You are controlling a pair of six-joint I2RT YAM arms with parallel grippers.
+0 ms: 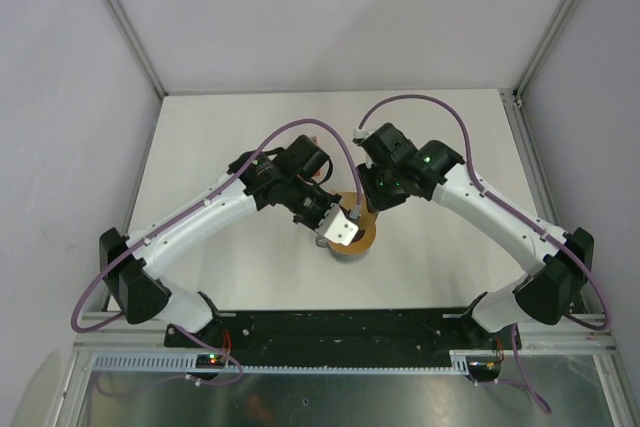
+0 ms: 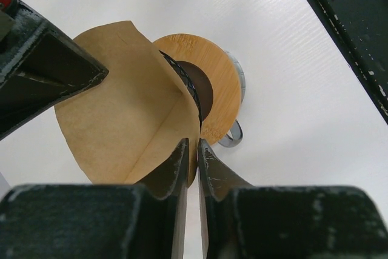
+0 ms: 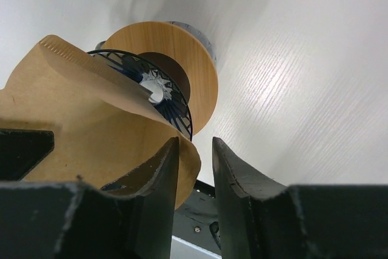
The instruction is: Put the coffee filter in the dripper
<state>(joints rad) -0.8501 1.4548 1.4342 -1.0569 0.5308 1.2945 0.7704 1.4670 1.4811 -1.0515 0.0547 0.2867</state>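
The coffee filter (image 2: 121,113), thin tan paper, stands on edge and half folded against the mouth of the blue ribbed dripper (image 3: 159,96). The dripper sits on the wood ring top of a grey cup (image 2: 212,71). My left gripper (image 2: 193,145) is shut on the filter's lower edge. My right gripper (image 3: 195,142) is open from the other side, with the filter's curled edge (image 3: 189,165) lying against its left finger. In the top view both grippers, left (image 1: 338,224) and right (image 1: 362,207), meet over the cup (image 1: 366,239) at the table's middle.
The cup's grey handle (image 2: 233,136) sticks out below the ring. The white table (image 1: 250,137) lies all round the cup. The black base rail (image 1: 330,327) runs along the near edge. Grey walls close the back and sides.
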